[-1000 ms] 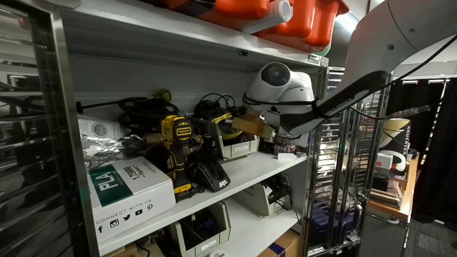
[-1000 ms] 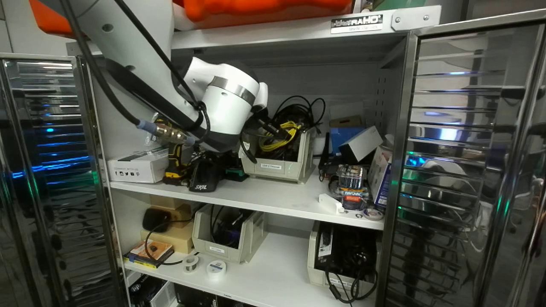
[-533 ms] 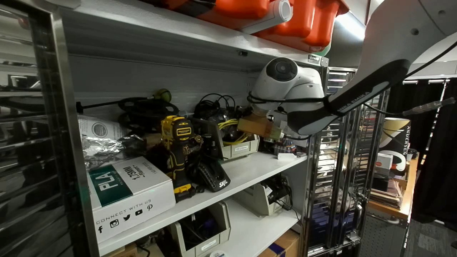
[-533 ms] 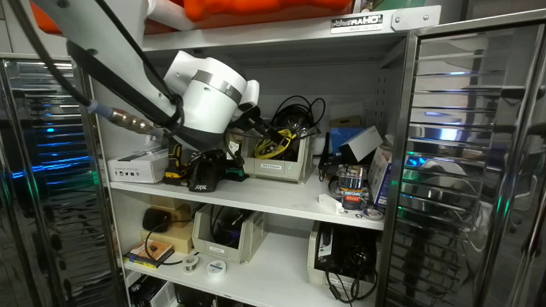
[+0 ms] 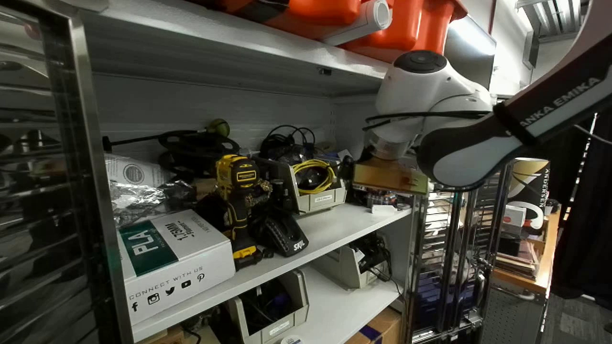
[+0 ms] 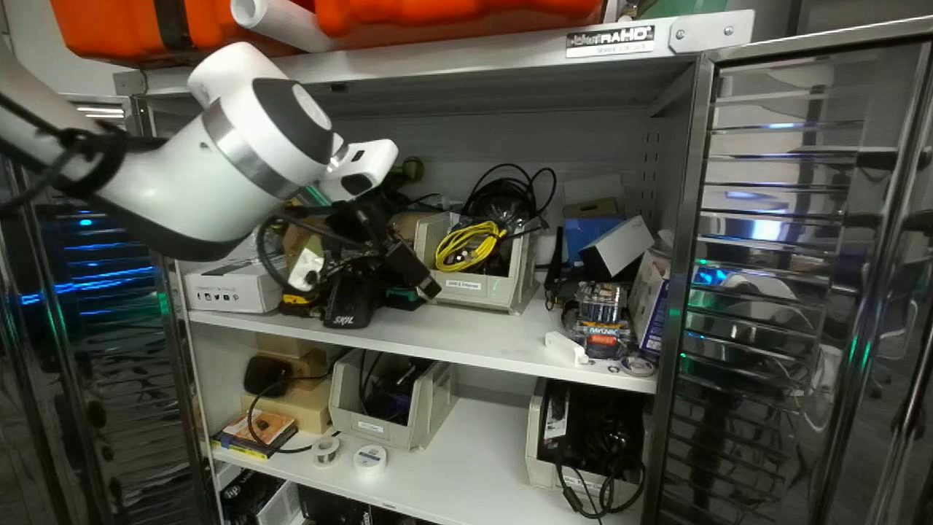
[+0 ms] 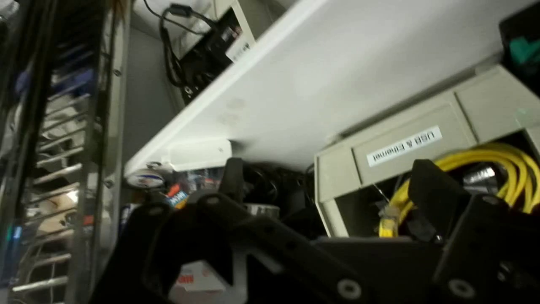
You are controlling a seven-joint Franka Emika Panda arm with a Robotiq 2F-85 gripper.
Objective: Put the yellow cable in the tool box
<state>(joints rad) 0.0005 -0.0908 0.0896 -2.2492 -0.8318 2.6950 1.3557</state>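
Plainly, the claw (image 7: pixel 331 179) hangs spread, seemingly clear of the bin (image 6: pixel 477 297) where the yellow cable (image 6: pixel 466 235) lies coiled.

Holds the end effector (image 5: pixel 351 167) just right of the open-fronted storage bin (image 5: pixel 311 204), mostly hidden behind an amber block (image 5: pixel 389 177) and below the white wrist (image 5: pixel 416 95), with its grip unreadable. Has the yellow cable (image 5: pixel 330 176) to the end effector's left, lying in a loose coil inside that bin. Farther left, shows a yellow-and-black cordless drill (image 5: pixel 236 208) upright, just beside a black SKIL-branded unit (image 5: pixel 287 231); lower and well to the left, a PLA filament carton (image 5: pixel 179 263). Shows white shelf (image 5: pixel 334 222) underneath; overhead, orange cases (image 5: pixel 330 16) with a rolled white sheet (image 5: pixel 361 20) among them.
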